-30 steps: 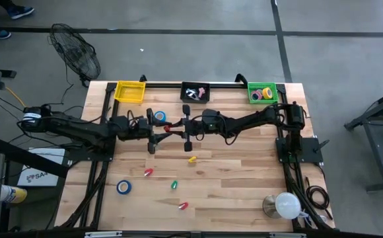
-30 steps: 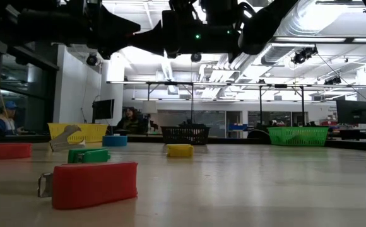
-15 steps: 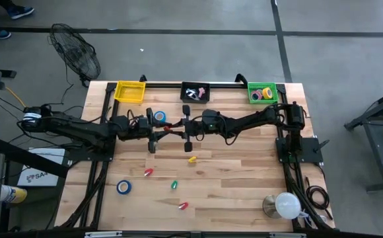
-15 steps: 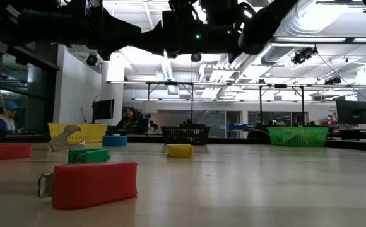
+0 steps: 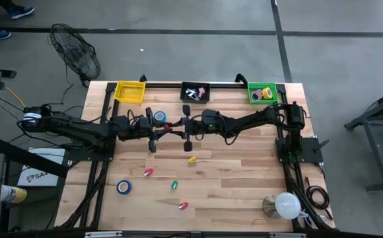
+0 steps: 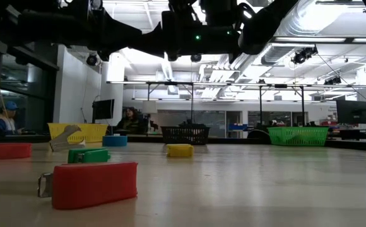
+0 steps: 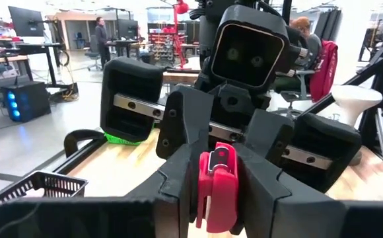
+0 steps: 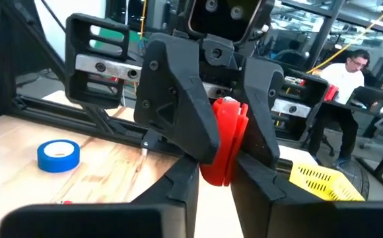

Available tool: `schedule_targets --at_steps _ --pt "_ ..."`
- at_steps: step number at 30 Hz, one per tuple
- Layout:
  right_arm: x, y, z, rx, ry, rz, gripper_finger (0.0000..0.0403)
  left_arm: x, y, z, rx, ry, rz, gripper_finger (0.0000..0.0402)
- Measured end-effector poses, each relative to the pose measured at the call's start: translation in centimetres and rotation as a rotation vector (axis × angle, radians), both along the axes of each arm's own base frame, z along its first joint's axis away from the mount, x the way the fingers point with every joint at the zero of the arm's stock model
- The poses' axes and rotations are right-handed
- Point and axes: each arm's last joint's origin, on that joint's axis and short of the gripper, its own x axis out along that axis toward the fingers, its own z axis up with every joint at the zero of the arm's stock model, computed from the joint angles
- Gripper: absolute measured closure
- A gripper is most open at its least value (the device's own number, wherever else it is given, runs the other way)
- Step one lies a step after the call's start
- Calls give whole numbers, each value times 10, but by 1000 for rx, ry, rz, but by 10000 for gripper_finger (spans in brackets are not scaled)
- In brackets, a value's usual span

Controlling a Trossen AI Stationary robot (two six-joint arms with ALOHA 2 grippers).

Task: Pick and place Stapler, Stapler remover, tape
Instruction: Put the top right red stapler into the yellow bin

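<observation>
A small red stapler [image 5: 168,127] is held above the table's middle between both grippers. My left gripper [image 5: 160,131] reaches in from the table's left and my right gripper [image 5: 180,127] from its right, fingertip to fingertip, both shut on it. The left wrist view shows the stapler [image 7: 216,186] end-on, as does the right wrist view [image 8: 225,140]. One blue tape roll [image 5: 159,117] lies flat just beyond the left gripper, another [image 5: 124,187] near the front left. More tape rolls sit in the green bin [image 5: 263,93]. My left gripper pinches one end of the red stapler [image 8: 230,112] between its two fingers, coming level from the table's left. The stapler is lifted clear of the table. My right gripper pinches the other end [image 7: 222,158] between its two fingers, level from the table's right, facing the left gripper.
A yellow bin [image 5: 129,91], a black bin [image 5: 195,92] with small items and the green bin line the far edge. Small yellow [image 5: 191,158], red [image 5: 148,172], green [image 5: 174,184] and red [image 5: 183,205] staplers lie on the near half. A lamp [image 5: 282,206] stands front right.
</observation>
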Motion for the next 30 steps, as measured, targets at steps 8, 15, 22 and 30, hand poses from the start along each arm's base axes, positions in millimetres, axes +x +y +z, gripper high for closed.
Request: schedule_targets --at_steps 8,15,22,30 --pt "0 -3 -6 97 66 -118 260 0 3 -2 3 26 89 323" --pt "0 -7 -8 145 96 -152 209 0 5 -2 14 36 167 327" --pt "0 -8 -9 144 99 -140 194 0 4 -3 14 40 161 326" --pt "-1 -8 -9 124 101 -121 193 0 3 -4 15 48 115 328"
